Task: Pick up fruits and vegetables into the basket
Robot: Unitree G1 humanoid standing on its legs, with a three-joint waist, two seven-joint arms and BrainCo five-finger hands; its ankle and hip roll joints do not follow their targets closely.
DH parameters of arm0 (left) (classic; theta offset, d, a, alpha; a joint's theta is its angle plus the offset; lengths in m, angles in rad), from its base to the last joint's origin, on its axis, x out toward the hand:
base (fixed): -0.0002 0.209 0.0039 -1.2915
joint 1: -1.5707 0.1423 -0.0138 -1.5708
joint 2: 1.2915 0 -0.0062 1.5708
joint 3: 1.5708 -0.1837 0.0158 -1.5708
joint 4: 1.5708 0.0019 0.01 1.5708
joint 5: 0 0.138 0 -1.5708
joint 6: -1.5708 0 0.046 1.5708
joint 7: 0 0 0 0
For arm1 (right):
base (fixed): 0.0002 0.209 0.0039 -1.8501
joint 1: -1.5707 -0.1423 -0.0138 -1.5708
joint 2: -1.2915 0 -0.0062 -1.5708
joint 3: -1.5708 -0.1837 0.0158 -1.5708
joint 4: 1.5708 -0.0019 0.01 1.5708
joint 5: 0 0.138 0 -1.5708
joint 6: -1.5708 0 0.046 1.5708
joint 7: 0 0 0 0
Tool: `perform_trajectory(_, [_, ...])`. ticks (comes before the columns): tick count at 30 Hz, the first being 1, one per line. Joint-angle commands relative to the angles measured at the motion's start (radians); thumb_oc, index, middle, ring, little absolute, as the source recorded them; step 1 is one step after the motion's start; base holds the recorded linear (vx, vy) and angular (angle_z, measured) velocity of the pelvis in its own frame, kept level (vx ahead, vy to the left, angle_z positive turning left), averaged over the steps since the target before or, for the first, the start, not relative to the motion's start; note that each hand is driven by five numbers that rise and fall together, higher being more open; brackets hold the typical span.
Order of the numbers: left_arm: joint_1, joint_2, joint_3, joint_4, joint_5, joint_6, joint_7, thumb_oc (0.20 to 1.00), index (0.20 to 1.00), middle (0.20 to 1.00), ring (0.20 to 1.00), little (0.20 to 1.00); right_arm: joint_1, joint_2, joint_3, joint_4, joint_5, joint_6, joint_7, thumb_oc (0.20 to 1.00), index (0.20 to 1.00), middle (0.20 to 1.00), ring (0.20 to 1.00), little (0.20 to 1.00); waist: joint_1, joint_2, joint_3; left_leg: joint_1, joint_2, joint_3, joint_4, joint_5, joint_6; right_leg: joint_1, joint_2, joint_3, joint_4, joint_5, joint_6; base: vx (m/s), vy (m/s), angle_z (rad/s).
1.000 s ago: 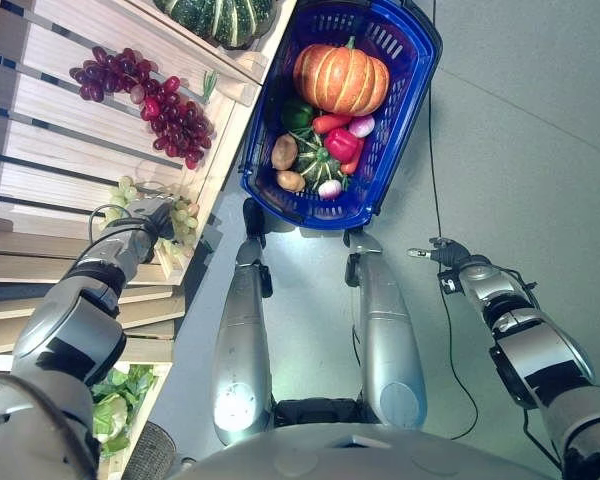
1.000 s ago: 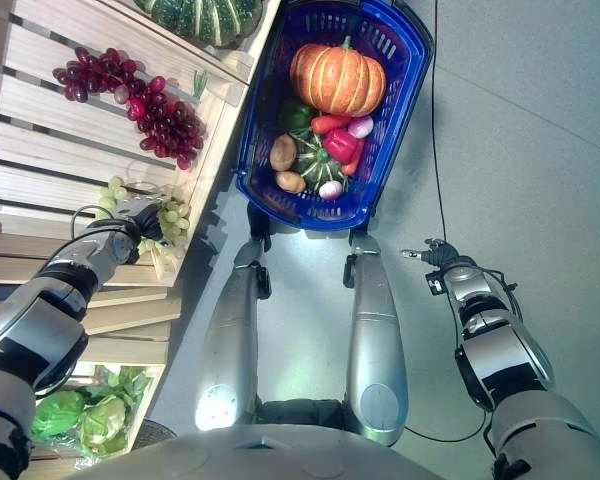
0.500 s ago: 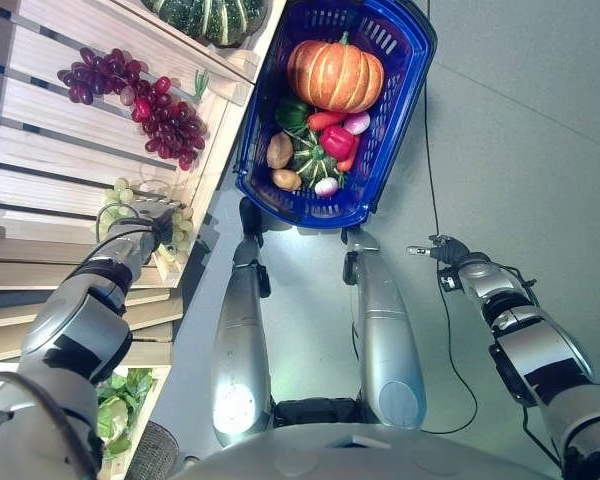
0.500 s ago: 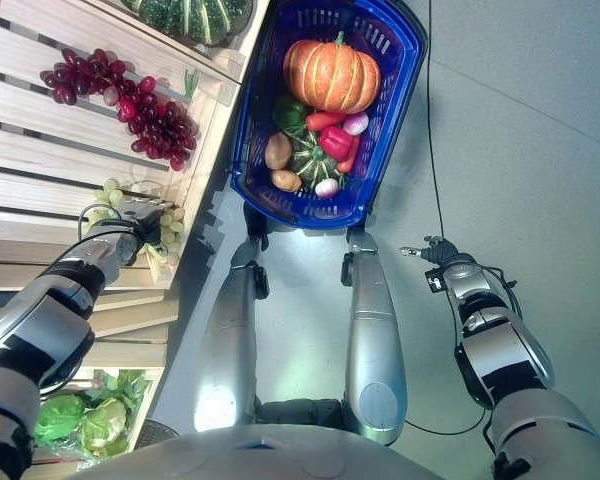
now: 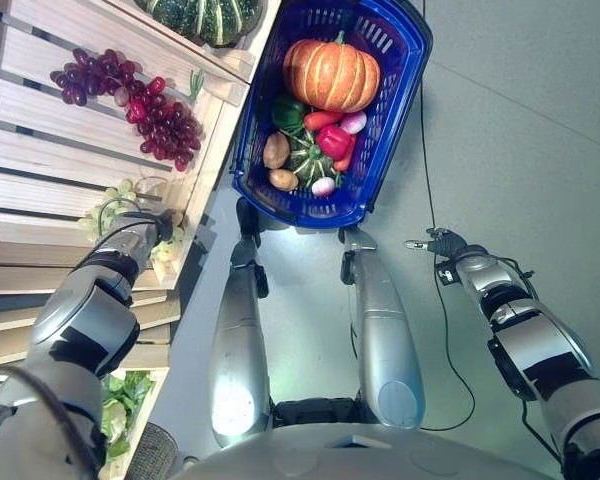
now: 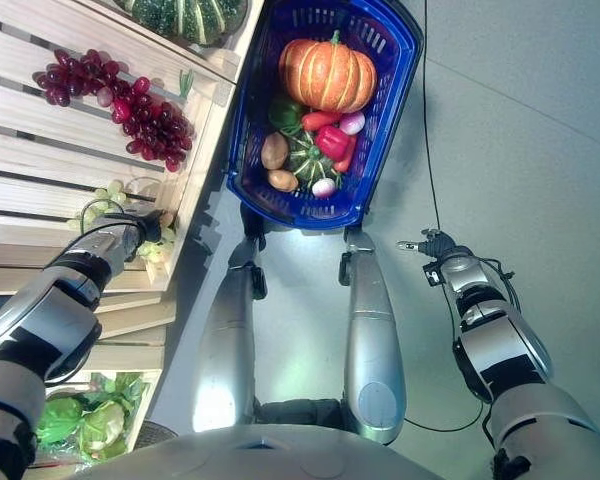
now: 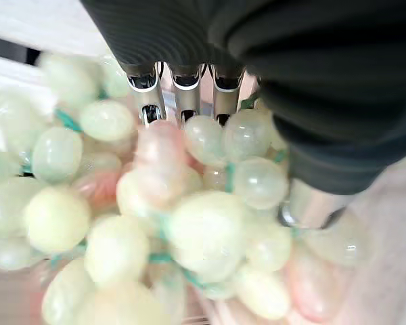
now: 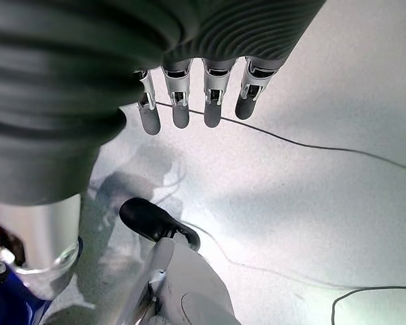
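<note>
**Wooden shelf, blue basket, green grapes under the left hand**

Wooden slats of the shelf [image 5: 40, 150] fill the left of the scene, carrying produce on stepped boards. To its right, on the grey floor [image 5: 520, 120], sits the blue basket [image 5: 400, 60], already holding an orange pumpkin [image 5: 330, 75], a small striped squash [image 5: 308, 160], a red pepper [image 5: 335, 140], a green pepper [image 5: 288, 112], two potatoes and other small pieces I cannot name surely. A dark green squash [image 5: 205, 15] lies at the far end of the shelf, cut off by the frame edge. Red grapes [image 5: 145, 110] sprawl across a slat nearer in.

The green grapes [image 7: 189, 237] lie at the shelf's near edge, with the left hand [image 5: 150, 225] on them. In the left wrist view its fingers [image 7: 149, 101] reach down into the bunch, their tips buried among the berries, so I cannot tell whether they have closed.

The bunch looks light, loose and easily crushed; berries may slip free, so taking it round the stem or cradling it from below seems wisest.

The right hand [image 8: 189, 101] hangs relaxed over the floor on the right, fingers straight, holding nothing.
</note>
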Motion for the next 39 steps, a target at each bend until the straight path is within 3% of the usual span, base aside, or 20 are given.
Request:
perform_trajectory(1, [0.112, -0.023, -0.014, 0.105, 0.013, 0.025, -0.081, 0.200, 0.200, 0.200, 0.200, 0.200, 0.050, -0.007, 0.014, 0.033, 0.010, 0.024, 0.007, 1.000, 1.000, 1.000, 1.000, 1.000, 0.019, -0.025, -0.019, -0.062, -0.067, 0.032, 0.064, -0.048, 0.063, 0.040, 0.063, -0.051, -0.032, -0.027, -0.013, 0.00, 0.000, 0.00])
perform_trajectory(9, [0.110, -0.030, -0.007, 0.109, -0.012, 0.038, -0.100, 0.200, 0.200, 0.200, 0.200, 0.200, 0.048, -0.001, 0.017, 0.038, 0.011, 0.026, 0.002, 1.000, 1.000, 1.000, 1.000, 1.000, 0.018, -0.022, -0.019, -0.055, -0.068, 0.033, 0.061, -0.048, 0.061, 0.047, 0.063, -0.049, -0.037, -0.027, -0.014, 0.00, 0.000, 0.00])
perform_trajectory(12, [0.113, -0.031, 0.014, 0.108, -0.113, 0.049, -0.087, 0.200, 0.200, 0.200, 0.200, 0.200, 0.045, -0.005, 0.016, 0.039, 0.011, 0.025, 0.004, 1.000, 1.000, 1.000, 1.000, 1.000, 0.019, -0.018, -0.019, -0.055, -0.069, 0.033, 0.063, -0.049, 0.061, 0.049, 0.063, -0.048, -0.037, -0.028, -0.015, 0.00, 0.000, 0.00])
perform_trajectory(16, [0.115, -0.035, 0.087, 0.105, -0.353, 0.046, -0.029, 0.200, 0.200, 0.200, 0.200, 0.200, 0.046, -0.009, 0.015, 0.038, 0.013, 0.024, 0.005, 1.000, 1.000, 1.000, 1.000, 1.000, 0.023, -0.017, -0.019, -0.049, -0.070, 0.031, 0.059, -0.046, 0.061, 0.055, 0.065, -0.046, -0.040, -0.028, -0.016, 0.00, 0.000, 0.00])
perform_trajectory(20, [0.110, -0.031, 0.261, 0.095, -0.757, -0.033, 0.000, 0.200, 0.200, 0.200, 0.200, 0.200, 0.062, -0.012, 0.001, 0.036, 0.012, 0.013, -0.004, 1.000, 1.000, 1.000, 1.000, 1.000, 0.031, -0.007, -0.019, -0.036, -0.072, 0.029, 0.055, -0.045, 0.061, 0.067, 0.065, -0.045, -0.040, -0.031, -0.018, 0.00, 0.000, 0.00])
perform_trajectory(23, [0.115, -0.019, 0.353, 0.076, -0.976, -0.093, -0.025, 0.200, 0.200, 0.200, 0.200, 0.200, 0.076, -0.015, -0.011, 0.026, 0.016, 0.008, -0.011, 1.000, 1.000, 1.000, 1.000, 1.000, 0.034, 0.000, -0.019, -0.024, -0.075, 0.026, 0.051, -0.045, 0.062, 0.078, 0.066, -0.046, -0.039, -0.038, -0.018, 0.00, 0.000, 0.00])
perform_trajectory(24, [0.130, -0.006, 0.415, 0.036, -1.125, -0.113, -0.045, 0.200, 0.200, 0.200, 0.200, 0.200, 0.091, -0.018, -0.020, 0.013, 0.013, 0.004, -0.019, 1.000, 1.000, 1.000, 1.000, 1.000, 0.036, 0.006, -0.019, -0.016, -0.077, 0.025, 0.047, -0.046, 0.061, 0.085, 0.065, -0.047, -0.040, -0.041, -0.018, 0.00, 0.000, 0.00])
perform_trajectory(29, [0.198, 0.005, 0.562, -0.105, -1.489, -0.161, -0.101, 0.200, 0.200, 0.200, 0.200, 0.200, 0.129, -0.016, -0.055, -0.014, -0.002, -0.010, -0.046, 1.000, 1.000, 1.000, 1.000, 1.000, 0.053, 0.026, -0.019, 0.015, -0.087, 0.021, 0.028, -0.050, 0.064, 0.112, 0.055, -0.061, -0.042, -0.052, -0.016, 0.00, -0.007, 0.02])
perform_trajectory(34, [0.233, -0.009, 0.657, -0.231, -1.760, -0.204, -0.144, 0.200, 0.200, 0.200, 0.200, 0.200, 0.145, -0.013, -0.074, -0.027, -0.016, -0.036, -0.051, 1.000, 1.000, 1.000, 1.000, 1.000, 0.069, 0.037, -0.019, 0.039, -0.095, 0.013, 0.023, -0.058, 0.067, 0.132, 0.046, -0.076, -0.033, -0.067, -0.020, 0.02, -0.015, 0.07])
perform_trajectory(39, [0.242, -0.024, 0.701, -0.298, -1.909, -0.247, -0.181, 0.200, 0.200, 0.200, 0.200, 0.200, 0.144, -0.005, -0.073, -0.053, -0.012, -0.052, -0.063, 1.000, 1.000, 1.000, 1.000, 1.000, 0.078, 0.035, -0.019, 0.049, -0.100, 0.007, 0.028, -0.064, 0.070, 0.144, 0.043, -0.084, -0.026, -0.075, -0.023, 0.01, -0.010, 0.02])
